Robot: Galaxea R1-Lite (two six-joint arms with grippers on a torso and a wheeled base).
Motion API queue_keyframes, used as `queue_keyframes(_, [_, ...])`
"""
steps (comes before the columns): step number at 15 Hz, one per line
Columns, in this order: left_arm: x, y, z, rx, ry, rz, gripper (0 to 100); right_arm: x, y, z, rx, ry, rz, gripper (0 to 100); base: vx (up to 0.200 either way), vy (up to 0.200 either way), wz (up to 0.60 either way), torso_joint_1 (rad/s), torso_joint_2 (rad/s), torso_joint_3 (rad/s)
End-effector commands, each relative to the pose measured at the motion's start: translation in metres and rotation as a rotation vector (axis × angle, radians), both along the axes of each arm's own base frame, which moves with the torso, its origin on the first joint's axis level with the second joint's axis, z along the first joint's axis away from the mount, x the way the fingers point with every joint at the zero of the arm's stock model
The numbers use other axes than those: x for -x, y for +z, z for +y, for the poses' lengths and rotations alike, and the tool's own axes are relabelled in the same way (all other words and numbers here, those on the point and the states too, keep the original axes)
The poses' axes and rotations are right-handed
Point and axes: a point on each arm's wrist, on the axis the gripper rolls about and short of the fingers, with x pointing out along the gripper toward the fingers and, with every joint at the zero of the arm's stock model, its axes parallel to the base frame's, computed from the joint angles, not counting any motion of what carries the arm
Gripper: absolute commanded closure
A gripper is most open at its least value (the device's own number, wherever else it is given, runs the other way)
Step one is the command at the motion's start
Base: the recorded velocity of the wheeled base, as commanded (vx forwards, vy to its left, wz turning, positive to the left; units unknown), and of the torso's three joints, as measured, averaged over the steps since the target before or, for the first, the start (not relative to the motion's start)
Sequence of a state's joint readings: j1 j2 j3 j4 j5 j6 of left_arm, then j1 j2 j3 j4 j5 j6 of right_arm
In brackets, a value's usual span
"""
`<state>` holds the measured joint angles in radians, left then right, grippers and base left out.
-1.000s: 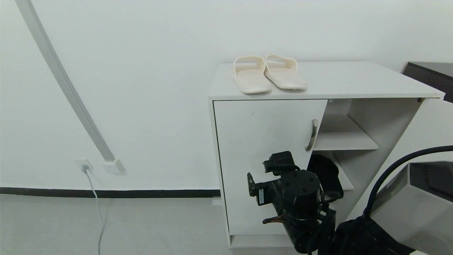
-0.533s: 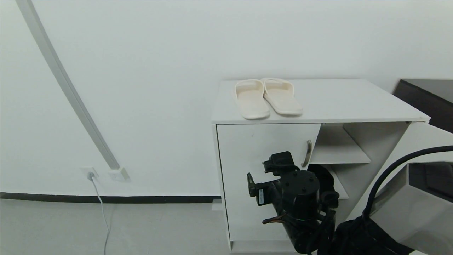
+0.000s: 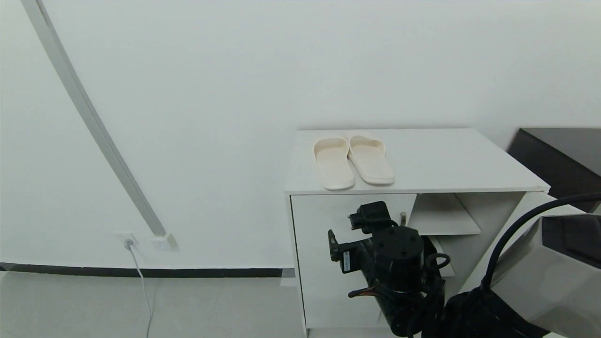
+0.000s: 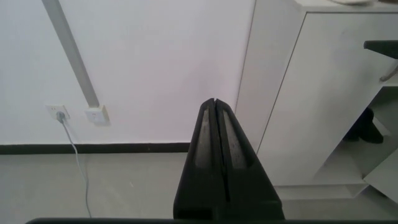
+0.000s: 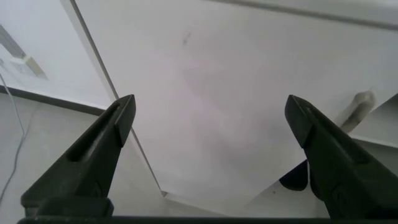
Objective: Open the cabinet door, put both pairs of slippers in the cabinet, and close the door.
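Observation:
A cream pair of slippers lies side by side on top of the white cabinet. The cabinet's left door is shut, and the right side stands open with its shelves showing. A black slipper sits low inside the open half and appears in the right wrist view as the black slipper. My right gripper is open with nothing between its fingers, close in front of the left door near its metal handle. My left gripper is shut and empty, off to the cabinet's left side above the floor.
The opened right door swings out toward me on the right. A dark piece of furniture stands beyond the cabinet. On the wall are a slanted grey conduit and a socket with a cable. Bare floor lies left of the cabinet.
The head camera has risen, so the cabinet sits lower in the picture and more of its top shows. The slippers and the doors have kept their places.

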<state>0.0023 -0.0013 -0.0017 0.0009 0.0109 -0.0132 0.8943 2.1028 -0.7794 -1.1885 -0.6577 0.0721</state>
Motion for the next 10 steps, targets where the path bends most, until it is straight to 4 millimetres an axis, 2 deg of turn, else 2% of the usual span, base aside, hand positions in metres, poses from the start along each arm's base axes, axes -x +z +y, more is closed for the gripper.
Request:
queue_keyframes(1, [-0.0001, 0.0001, 0.0, -0.001, 0.001, 0.001, 100, -0.0001, -0.0007, 0.0001, 0.001, 0.0, 0.001, 0, 0.0, 0.0, 0.0, 0.251, -0.57, -0.33])
queue_keyframes(6, [-0.0001, 0.0001, 0.0, 0.001, 0.002, 0.001, 100, 0.0001, 0.0006, 0.0, -0.002, 0.001, -0.002, 0, 0.0, 0.0, 0.0, 0.263, -0.6, -0.334])
queue_keyframes(10, [-0.0001, 0.0001, 0.0, 0.001, 0.002, 0.001, 100, -0.0089, 0.0033, -0.0072, -0.026, 0.013, -0.018, 0, 0.0, 0.0, 0.0, 0.182, -0.41, -0.216])
